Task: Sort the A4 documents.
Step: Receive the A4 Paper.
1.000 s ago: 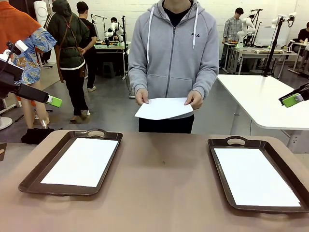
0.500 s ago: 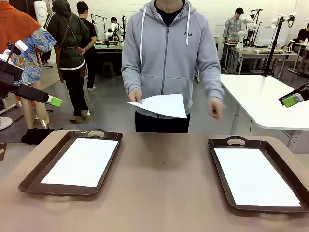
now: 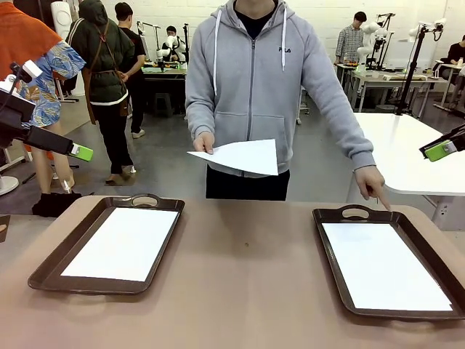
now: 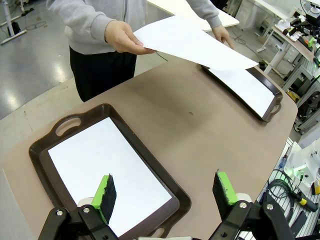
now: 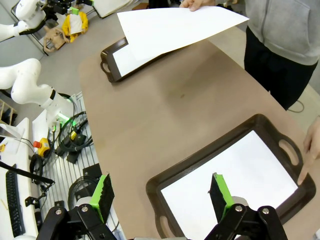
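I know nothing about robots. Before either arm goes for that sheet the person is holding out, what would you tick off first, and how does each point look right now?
1. Sheet offered: the held sheet is in the person's hand above the table's far edge. Ok.
2. Target shown: the other hand points at the right tray. Ok.
3. Left tool ready: fingers apart, nothing between them. Ok.
4. Right tool ready: fingers apart, empty. Ok.
5. Right tray free for paper: it holds one flat sheet; the pointing hand is at its far rim. Not ok until the hand clears.
6. Whether the sheet is one page or several: cannot tell.
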### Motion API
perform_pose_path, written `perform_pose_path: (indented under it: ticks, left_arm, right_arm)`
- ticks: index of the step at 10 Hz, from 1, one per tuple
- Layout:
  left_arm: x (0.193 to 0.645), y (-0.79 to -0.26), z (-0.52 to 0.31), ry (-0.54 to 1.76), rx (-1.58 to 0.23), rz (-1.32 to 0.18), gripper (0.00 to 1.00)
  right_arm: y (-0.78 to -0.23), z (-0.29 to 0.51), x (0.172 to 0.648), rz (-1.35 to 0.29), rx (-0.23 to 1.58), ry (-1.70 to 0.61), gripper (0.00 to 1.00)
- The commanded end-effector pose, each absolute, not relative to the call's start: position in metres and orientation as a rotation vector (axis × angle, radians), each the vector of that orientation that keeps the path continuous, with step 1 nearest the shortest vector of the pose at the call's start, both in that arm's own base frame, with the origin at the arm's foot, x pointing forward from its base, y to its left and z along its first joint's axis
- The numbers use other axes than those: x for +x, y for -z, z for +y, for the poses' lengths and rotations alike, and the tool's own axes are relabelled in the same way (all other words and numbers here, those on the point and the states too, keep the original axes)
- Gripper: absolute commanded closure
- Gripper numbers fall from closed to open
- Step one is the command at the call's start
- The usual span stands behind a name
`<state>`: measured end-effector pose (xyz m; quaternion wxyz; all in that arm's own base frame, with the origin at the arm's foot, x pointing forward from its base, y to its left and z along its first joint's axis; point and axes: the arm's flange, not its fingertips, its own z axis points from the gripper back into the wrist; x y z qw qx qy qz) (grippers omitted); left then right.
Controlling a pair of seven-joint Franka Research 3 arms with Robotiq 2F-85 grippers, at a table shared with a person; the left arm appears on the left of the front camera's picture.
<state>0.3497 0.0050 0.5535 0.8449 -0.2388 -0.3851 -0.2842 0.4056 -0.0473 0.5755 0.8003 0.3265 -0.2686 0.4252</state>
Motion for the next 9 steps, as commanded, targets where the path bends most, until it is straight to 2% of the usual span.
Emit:
perform_pose_path:
  ticks: [1,9]
  left_arm:
    - [0.3497,-0.553,0.0045,0.601,-0.503,-0.816,0.0]
    - [0.3497,-0.553,0.0045,0.601,-0.503,-0.816,0.0]
  right_arm:
    - [-0.5747,-0.0462,0.4059,-0.572,0.701,-0.922,0.0]
    - [-0.5747,-0.0462,0.4059,-0.572,0.701,-0.922,0.0]
